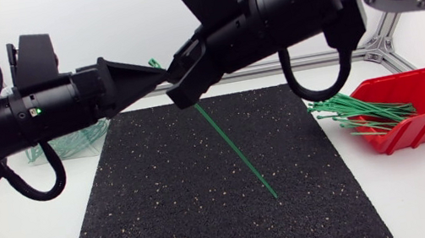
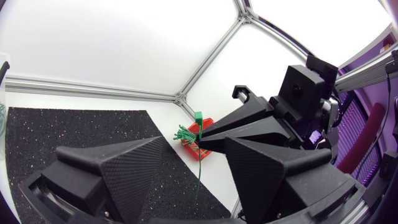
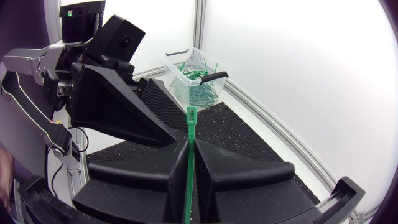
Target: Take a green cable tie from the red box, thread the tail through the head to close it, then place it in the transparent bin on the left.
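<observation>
My right gripper (image 1: pixel 179 80) is shut on a green cable tie (image 1: pixel 235 154), held high over the black mat. The tie's head (image 3: pixel 191 114) sticks up past the fingertips, and its long tail slants down toward the mat. My left gripper (image 1: pixel 155 72) comes in from the left, nose to nose with the right one. It stands open, with the tie's head (image 2: pixel 198 117) just ahead of the gap between its fingers (image 2: pixel 118 165). The red box (image 1: pixel 424 107) of green ties sits at the right. The transparent bin (image 3: pixel 196 78) holds several ties and is partly hidden behind my left arm.
A black speckled mat (image 1: pixel 176 210) covers the middle of the white table. Several ties stick out over the red box's left rim (image 1: pixel 340 112). Aluminium frame rails (image 1: pixel 380 45) run along the table's back and sides.
</observation>
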You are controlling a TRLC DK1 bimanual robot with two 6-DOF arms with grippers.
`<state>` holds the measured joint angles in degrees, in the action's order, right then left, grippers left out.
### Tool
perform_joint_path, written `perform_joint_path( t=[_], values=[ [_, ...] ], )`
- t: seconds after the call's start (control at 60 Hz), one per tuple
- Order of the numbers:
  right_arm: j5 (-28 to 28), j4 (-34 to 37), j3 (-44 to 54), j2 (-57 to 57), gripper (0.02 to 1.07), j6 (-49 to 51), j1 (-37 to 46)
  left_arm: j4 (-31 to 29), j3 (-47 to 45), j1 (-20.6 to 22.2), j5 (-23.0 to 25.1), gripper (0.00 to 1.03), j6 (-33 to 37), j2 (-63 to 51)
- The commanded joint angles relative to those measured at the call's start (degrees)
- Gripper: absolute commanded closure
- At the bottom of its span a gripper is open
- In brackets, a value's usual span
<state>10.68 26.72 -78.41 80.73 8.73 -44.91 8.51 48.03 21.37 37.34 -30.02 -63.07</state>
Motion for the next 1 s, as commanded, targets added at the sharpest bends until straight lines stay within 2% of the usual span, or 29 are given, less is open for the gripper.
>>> perform_joint_path(
  t=[0.0,0.567,0.85,0.983],
  values=[
    [0.48,-0.7,1.33,1.19,0.95,-1.44,-0.62,1.42,0.4,0.52,-0.34,0.41,-1.18,-0.92],
    [0.48,-1.23,1.6,1.98,0.95,-1.7,-2.03,2.56,-0.31,0.52,-1.13,0.49,-1.27,-1.53],
    [-0.04,-1.41,1.95,1.62,0.95,-1.79,-1.5,2.91,-0.92,0.17,-1.04,0.62,-1.27,-1.44],
    [-0.31,-1.58,2.21,1.54,0.95,-1.88,-1.24,3.0,-1.18,0.08,-1.04,0.72,-1.27,-1.36]
  ],
)
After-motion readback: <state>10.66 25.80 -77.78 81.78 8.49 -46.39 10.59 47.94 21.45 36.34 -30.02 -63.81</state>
